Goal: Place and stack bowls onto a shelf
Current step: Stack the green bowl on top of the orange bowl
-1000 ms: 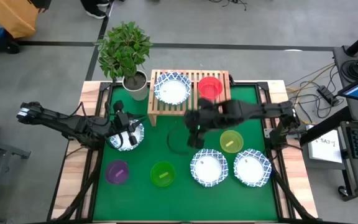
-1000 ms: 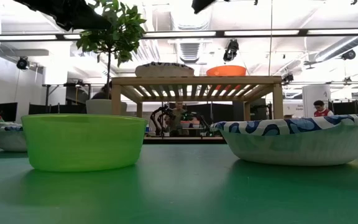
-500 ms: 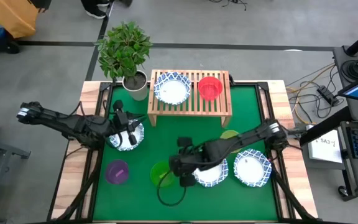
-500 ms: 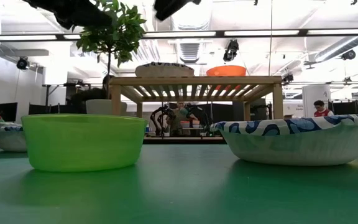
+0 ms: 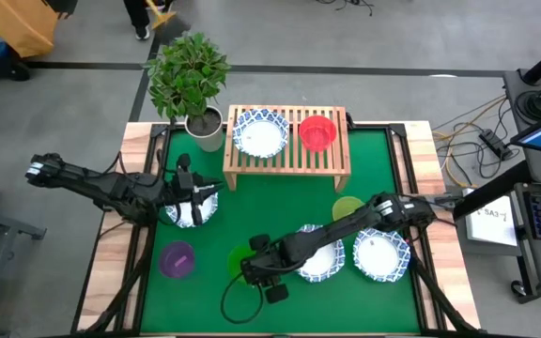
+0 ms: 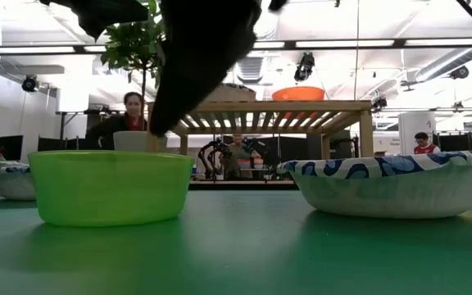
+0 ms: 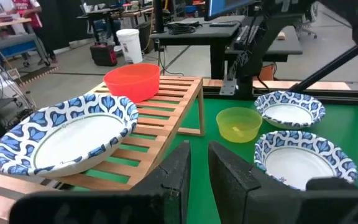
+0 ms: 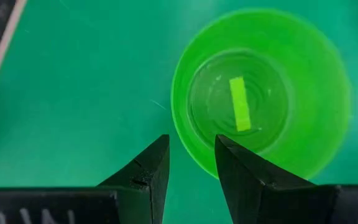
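— Where do you stand on the shelf (image 5: 287, 150)?

— Two up, six to go, by your count from above. One white bowl with blue rim (image 5: 259, 132) sits on the slats at the end nearer the plant, the red bowl (image 5: 317, 131) just beside it toward the other end. Nothing stacked yet.

— And the rest?

— All on the green tabletop (image 5: 252, 202). Purple bowl (image 5: 177, 258) near the front left, green bowl (image 5: 240, 256) next to it, two blue-rimmed bowls (image 5: 380, 253) front right, yellow-green bowl (image 5: 348, 208) behind them. A fourth blue-rimmed bowl (image 5: 193, 207) lies under your left arm.

— What are the arms doing?

— Your right claw (image 8: 189, 163) hangs over the near edge of the green bowl, fingers spread a little, rim showing between them, nothing pinched. That bowl looks like your next pick. Your left claw (image 7: 199, 163) hovers high above the fourth blue-rimmed bowl, facing the shelf, fingers close together with a narrow gap; they don't hold its rim.

— Anything else?

— A potted plant (image 5: 189, 80) stands at the shelf's left corner. Leave it.
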Motion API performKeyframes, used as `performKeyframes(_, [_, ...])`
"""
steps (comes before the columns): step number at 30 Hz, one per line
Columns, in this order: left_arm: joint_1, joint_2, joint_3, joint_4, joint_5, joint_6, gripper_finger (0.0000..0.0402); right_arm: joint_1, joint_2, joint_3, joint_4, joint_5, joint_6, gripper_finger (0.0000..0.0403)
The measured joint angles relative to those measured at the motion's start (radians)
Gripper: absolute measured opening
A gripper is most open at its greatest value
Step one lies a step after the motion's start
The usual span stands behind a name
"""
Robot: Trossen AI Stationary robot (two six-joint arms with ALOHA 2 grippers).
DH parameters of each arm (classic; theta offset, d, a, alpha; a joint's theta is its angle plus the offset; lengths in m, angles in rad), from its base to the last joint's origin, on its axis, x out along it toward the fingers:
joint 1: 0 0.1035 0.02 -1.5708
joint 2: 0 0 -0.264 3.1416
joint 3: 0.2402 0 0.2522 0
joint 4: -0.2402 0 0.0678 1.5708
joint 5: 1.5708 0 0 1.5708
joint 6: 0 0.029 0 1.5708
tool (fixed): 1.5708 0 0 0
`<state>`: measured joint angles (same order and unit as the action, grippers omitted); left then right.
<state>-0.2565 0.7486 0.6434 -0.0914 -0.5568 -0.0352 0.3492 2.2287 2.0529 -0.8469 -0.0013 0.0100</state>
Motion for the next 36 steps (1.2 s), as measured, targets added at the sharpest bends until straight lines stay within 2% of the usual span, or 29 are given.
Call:
performKeyframes(13, [0.000,0.000,0.000,-0.002,0.000,-0.004,0.0039,-0.007,0.027,-0.003,0.031,-0.011,-0.057,0.0118])
performKeyframes(19, [0.000,0.001,0.000,-0.001,0.000,-0.004,0.0039,-0.028,0.048,-0.005,0.053,-0.082,-0.064,0.0107])
performKeyframes(27, [0.000,0.001,0.000,0.000,0.001,-0.004,0.0039,-0.042,0.048,-0.015,0.076,-0.087,-0.065,0.0094])
performKeyframes(30, [0.000,0.001,0.000,0.000,0.001,-0.004,0.0039,-0.043,0.052,-0.017,0.076,-0.109,-0.059,0.0076])
performKeyframes(36, [0.000,0.001,0.000,0.000,0.001,-0.004,0.0039,-0.042,0.053,-0.031,0.089,-0.130,-0.065,0.0015])
